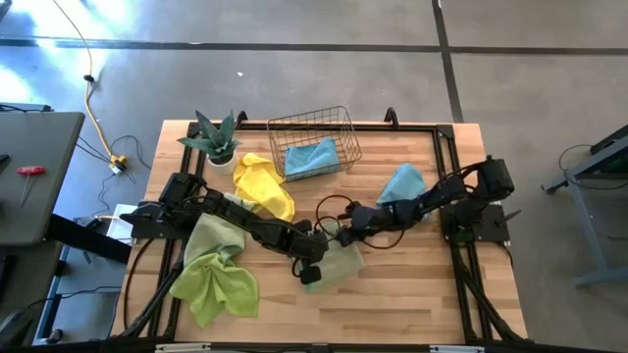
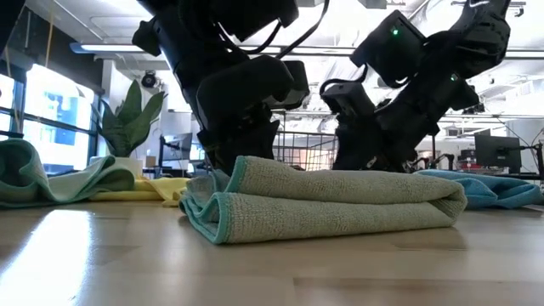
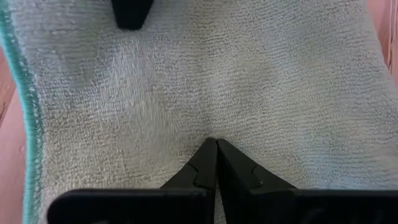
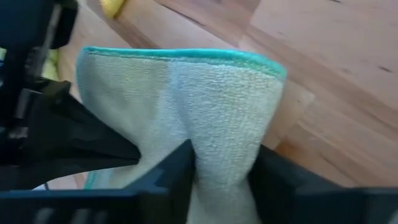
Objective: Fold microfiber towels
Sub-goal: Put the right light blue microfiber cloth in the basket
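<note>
Towels: 2 sage (image 1: pixel 339 263), 1 yellow (image 1: pixel 263 183), 2 blue (image 1: pixel 312 157), 1 lime (image 1: pixel 216 275).

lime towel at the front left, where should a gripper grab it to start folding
Grip the lime towel at a free outer corner at its front, coming from above: it lies crumpled and bunched on the table, so only the loose outer edges offer a clean pinch.
</note>
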Robot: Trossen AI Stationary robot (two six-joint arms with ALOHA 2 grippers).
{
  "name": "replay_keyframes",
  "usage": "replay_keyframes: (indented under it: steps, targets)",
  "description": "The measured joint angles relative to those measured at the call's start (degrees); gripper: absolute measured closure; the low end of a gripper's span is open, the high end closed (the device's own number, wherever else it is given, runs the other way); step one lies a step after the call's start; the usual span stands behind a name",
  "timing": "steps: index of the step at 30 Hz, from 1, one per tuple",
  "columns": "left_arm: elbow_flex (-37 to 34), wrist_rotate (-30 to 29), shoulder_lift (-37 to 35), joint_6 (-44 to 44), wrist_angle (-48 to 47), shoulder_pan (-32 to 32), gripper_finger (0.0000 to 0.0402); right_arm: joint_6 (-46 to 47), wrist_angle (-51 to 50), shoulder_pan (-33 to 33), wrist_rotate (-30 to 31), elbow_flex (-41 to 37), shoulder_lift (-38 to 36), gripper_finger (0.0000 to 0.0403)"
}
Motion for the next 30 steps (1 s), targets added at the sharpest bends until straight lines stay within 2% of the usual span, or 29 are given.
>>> replay_keyframes:
  steps: [3,5,9,12,18,23,27,30]
  targets:
    - [0.0,-0.1,0.0,0.0,0.0,0.0,0.0399,0.0,-0.1,0.0,0.1,-0.1,0.1,0.0359]
    - [0.0,-0.2,0.0,0.0,0.0,0.0,0.0399,-0.5,0.5,0.1,0.6,-0.1,0.1,0.0389]
    - [0.0,-0.4,-0.4,0.0,-0.4,0.0,0.0399,-0.1,0.9,0.1,0.6,-0.1,-0.1,0.0386]
    - [-0.1,-0.4,-2.4,-0.1,-1.4,0.0,0.0399,0.0,0.8,0.1,0.4,-0.2,-0.8,0.0398]
    - [-0.1,-0.5,-10.7,-1.6,-6.6,-0.9,0.0399,0.0,0.4,0.1,-0.3,0.7,-2.8,0.0400]
    - [0.0,-3.2,-18.6,-2.0,-11.2,-2.6,0.0399,-1.5,-0.5,0.1,-0.2,3.7,-4.7,0.0401]
    - [-0.1,-7.2,-25.0,-3.2,-16.1,-4.3,0.0399,-6.2,-7.1,-0.1,-0.2,9.6,-5.9,0.0402]
    - [0.0,-10.6,-29.9,-4.3,-18.7,-5.8,0.0399,-11.5,-17.4,-1.0,-0.3,16.1,-5.9,0.0402]
